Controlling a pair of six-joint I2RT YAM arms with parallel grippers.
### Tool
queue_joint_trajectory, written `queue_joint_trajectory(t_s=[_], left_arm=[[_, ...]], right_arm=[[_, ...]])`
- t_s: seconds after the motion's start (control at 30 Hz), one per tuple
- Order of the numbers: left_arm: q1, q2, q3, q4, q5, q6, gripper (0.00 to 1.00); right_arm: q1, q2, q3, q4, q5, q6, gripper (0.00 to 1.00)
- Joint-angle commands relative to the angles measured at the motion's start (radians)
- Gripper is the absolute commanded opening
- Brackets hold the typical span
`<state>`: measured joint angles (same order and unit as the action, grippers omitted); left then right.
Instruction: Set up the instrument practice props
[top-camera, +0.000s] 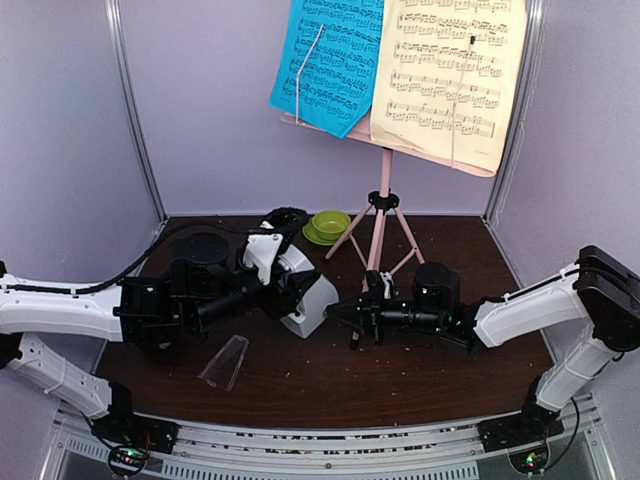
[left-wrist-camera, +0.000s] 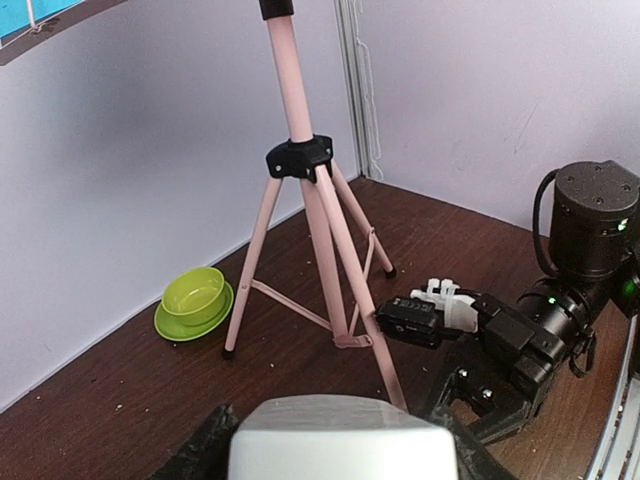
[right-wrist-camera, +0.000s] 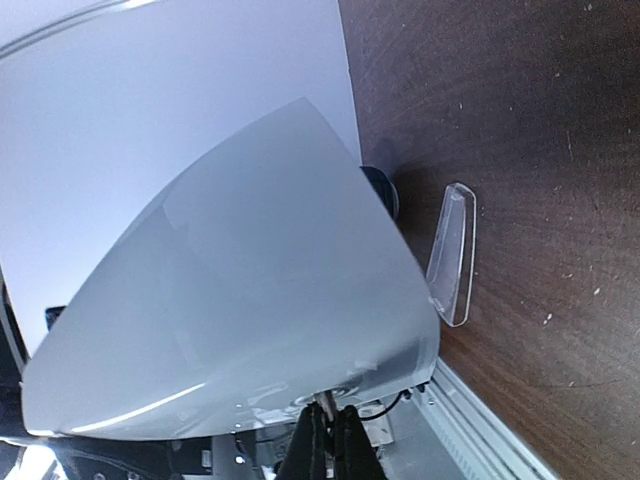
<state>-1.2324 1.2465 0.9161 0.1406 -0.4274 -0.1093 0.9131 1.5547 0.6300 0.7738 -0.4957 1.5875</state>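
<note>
1. Left tool (top-camera: 289, 295): jaws set partly apart and closed on the sides of the metronome (top-camera: 316, 305). The white body fills the gap between the fingers and is tipped over toward the right arm.
2. Clear cover (top-camera: 226, 361): off the metronome, lying on the table (top-camera: 400, 385) just beside the left tool, on the side toward the arm bases.
3. Right tool (top-camera: 341, 315): fingers pressed together, tips at the metronome's face opposite the left tool. In the right wrist view a thin rod seems to run up from between them, but whether it is pinched cannot be told.
4. Step in hand, as judged: working the metronome's small part while the left tool steadies the body. Do it well by keeping the left grip firm and level and moving the right tool only along the rod, so the body does not twist free.
5. Music stand (top-camera: 380, 200): upright behind the right tool, apart from it. The blue page (top-camera: 330, 60) and pale-yellow page (top-camera: 450, 70) rest on its desk.
</note>
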Motion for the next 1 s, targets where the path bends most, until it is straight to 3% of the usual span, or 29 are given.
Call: queue_joint_trajectory(t_s=[0.0, 0.2, 0.4, 0.43, 0.5, 0.63, 0.8, 0.97], left_arm=[[-0.039, -0.064, -0.010, 0.098, 0.094, -0.035, 0.00], [-0.039, -0.057, -0.012, 0.099, 0.074, -0.048, 0.00], [-0.039, -0.023, 0.011, 0.092, -0.001, -0.119, 0.00], [-0.039, -0.012, 0.023, 0.075, -0.030, -0.148, 0.00], [-0.038, 0.012, 0.049, 0.043, -0.081, -0.199, 0.00], [-0.025, 0.084, 0.093, -0.043, -0.172, -0.330, 0.00], [-0.013, 0.161, 0.144, -0.113, -0.260, -0.445, 0.00], [-0.013, 0.257, 0.230, -0.295, -0.355, -0.679, 0.00]], right_arm=[[-0.026, 0.020, -0.011, 0.242, 0.165, 0.273, 0.00], [-0.011, 0.077, -0.076, 0.393, 0.216, 0.476, 0.00], [-0.010, 0.071, -0.079, 0.333, 0.199, 0.376, 0.00], [-0.012, 0.064, -0.079, 0.304, 0.186, 0.339, 0.03], [-0.017, 0.037, -0.086, 0.188, 0.164, 0.233, 0.20], [-0.034, -0.059, -0.106, -0.030, 0.125, 0.047, 0.42], [-0.063, -0.222, -0.115, -0.261, 0.127, -0.106, 0.58], [-0.064, -0.327, 0.005, -0.587, 0.157, -0.330, 0.63]])
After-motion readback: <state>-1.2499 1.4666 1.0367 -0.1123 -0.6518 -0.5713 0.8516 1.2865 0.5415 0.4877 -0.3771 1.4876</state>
